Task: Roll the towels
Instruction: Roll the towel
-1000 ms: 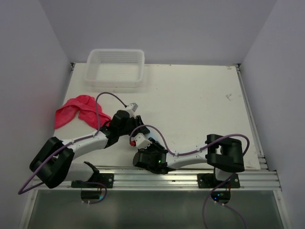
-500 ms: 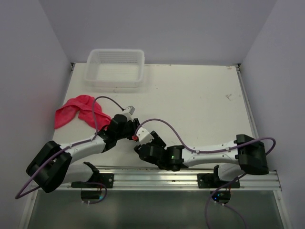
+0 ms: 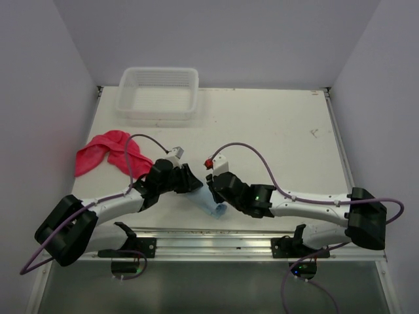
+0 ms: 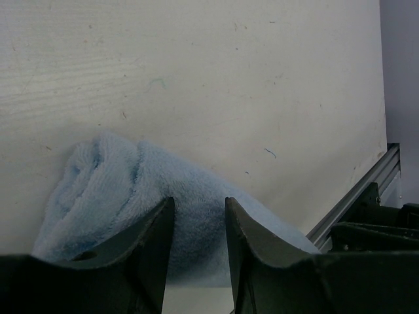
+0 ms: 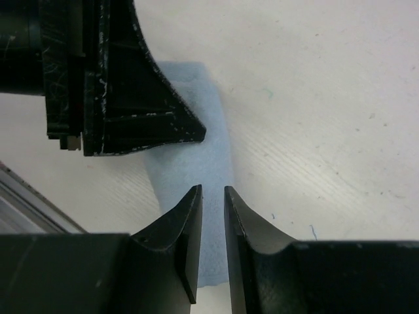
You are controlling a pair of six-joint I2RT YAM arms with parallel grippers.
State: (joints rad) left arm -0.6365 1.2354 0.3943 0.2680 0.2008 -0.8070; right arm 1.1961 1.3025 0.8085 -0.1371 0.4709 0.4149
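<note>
A small blue towel (image 3: 215,209) lies loosely rolled near the table's front edge, between my two grippers. My left gripper (image 3: 195,185) sits at its left end. In the left wrist view the jaws (image 4: 200,203) stand a little apart, low over the blue towel (image 4: 124,176). My right gripper (image 3: 213,190) hovers over the towel's other end. Its jaws (image 5: 213,191) are almost together and empty, with the towel (image 5: 196,163) flat below and the left gripper's finger (image 5: 150,111) just beyond. A pink towel (image 3: 105,152) lies crumpled at the left edge.
A white plastic basket (image 3: 157,91) stands at the back left. The aluminium rail (image 3: 249,237) runs along the front edge, just in front of the blue towel. Grey walls close in both sides of the table.
My right gripper has lifted and turned, uncovering the blue towel. My left gripper has barely moved. The pink towel has not moved.
</note>
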